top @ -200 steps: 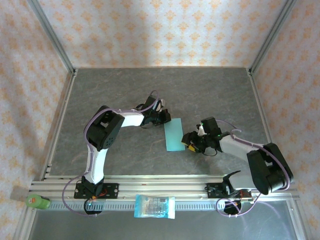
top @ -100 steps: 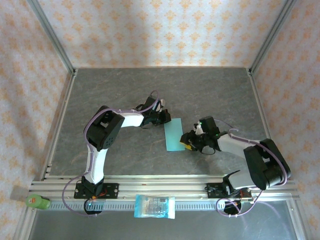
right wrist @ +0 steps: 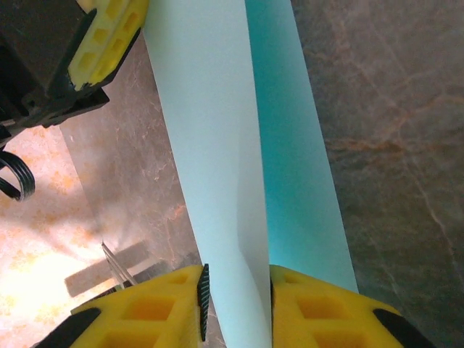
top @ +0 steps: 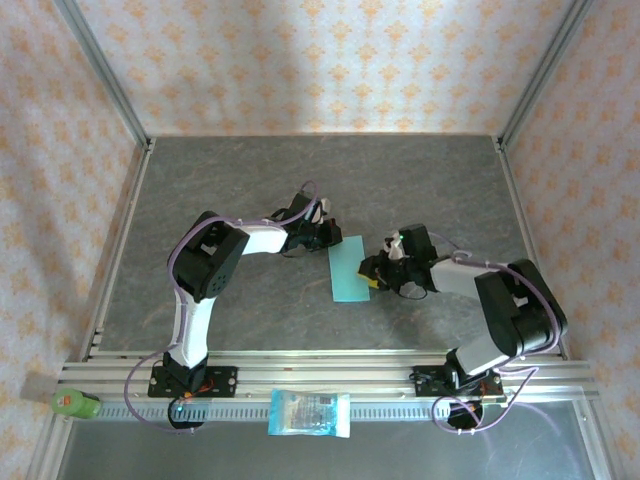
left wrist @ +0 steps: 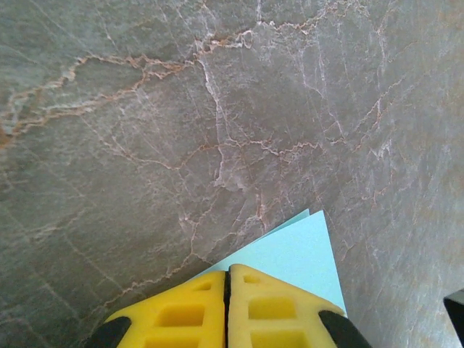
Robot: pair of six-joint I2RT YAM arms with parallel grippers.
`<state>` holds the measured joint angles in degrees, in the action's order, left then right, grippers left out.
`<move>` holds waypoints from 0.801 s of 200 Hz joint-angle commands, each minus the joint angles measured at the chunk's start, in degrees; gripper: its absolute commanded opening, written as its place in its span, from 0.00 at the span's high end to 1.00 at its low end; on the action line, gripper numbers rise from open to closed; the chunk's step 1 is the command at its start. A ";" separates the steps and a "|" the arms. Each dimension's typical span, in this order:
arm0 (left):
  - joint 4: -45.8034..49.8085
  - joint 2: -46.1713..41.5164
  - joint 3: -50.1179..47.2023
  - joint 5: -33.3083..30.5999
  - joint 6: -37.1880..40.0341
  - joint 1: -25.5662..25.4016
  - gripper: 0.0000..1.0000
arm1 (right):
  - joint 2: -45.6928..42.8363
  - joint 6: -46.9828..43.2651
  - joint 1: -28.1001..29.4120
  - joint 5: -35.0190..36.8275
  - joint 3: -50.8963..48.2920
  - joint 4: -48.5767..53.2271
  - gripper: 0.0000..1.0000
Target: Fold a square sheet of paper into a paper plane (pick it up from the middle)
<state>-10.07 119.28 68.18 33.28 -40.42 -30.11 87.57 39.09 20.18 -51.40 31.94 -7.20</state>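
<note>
The square sheet of paper (top: 345,270), light teal, lies folded to a narrow rectangle in the middle of the table. My left gripper (top: 325,240) is shut, its yellow pads (left wrist: 228,270) together and resting on the paper's (left wrist: 297,254) far left corner. My right gripper (top: 372,276) sits at the paper's right edge. In the right wrist view its jaws (right wrist: 235,279) stand a little apart, with a raised, curved flap of the paper (right wrist: 210,145) between them. The flap touches the right pad. The lower layer (right wrist: 297,159) stays flat on the table. The left gripper's fingers (right wrist: 109,36) show at that view's top left.
A blue-and-white plastic packet (top: 310,413) lies on the near ledge, and a green object (top: 75,403) sits at its left end. An aluminium rail (top: 330,372) carries both arm bases. Metal frame posts and patterned walls border the grey stone-look table (top: 430,190).
My right gripper has moved left and slightly away from the bases, onto the paper's right edge, and its jaws have narrowed around the flap. The left gripper has stayed put.
</note>
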 commanded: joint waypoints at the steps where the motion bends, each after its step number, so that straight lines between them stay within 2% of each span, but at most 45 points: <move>1: 2.28 1.33 -1.12 0.75 1.23 -0.22 0.90 | 1.56 -2.16 -0.58 -1.51 1.75 -1.41 0.74; 114: 2.53 1.22 -0.33 1.18 1.40 -0.22 0.90 | 6.50 -6.58 -3.37 -4.23 4.93 0.70 0.74; 134: 2.68 1.21 -0.19 1.18 1.57 -0.29 0.90 | 6.54 -7.35 -4.07 -4.46 5.10 1.26 0.77; 160: 2.55 0.74 0.13 2.10 1.57 -0.31 0.89 | 6.63 -7.99 -4.72 -4.53 5.41 2.33 0.86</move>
<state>-10.07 119.28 68.20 34.13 -40.40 -30.11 93.49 32.60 15.99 -54.89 35.94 -6.57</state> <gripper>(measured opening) 0.101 0.179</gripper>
